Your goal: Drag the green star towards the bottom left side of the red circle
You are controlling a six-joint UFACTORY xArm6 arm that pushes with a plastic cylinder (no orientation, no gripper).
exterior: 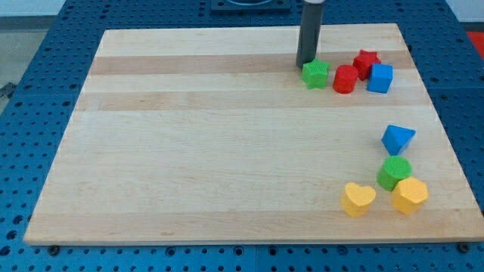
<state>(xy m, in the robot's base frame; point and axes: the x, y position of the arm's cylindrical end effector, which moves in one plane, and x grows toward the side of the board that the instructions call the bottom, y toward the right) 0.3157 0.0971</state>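
Note:
The green star (316, 74) lies near the top right of the wooden board, just left of the red circle (345, 78), close to it or touching. My tip (305, 64) stands right at the star's upper left edge, touching or nearly touching it. The dark rod rises from there out of the view's top.
A red star (367, 62) and a blue cube (380, 78) sit right of the red circle. At lower right lie a blue triangle (398, 139), a green circle (395, 172), a yellow heart (358, 199) and a yellow hexagon (410, 195). The board's top edge (227, 31) is close.

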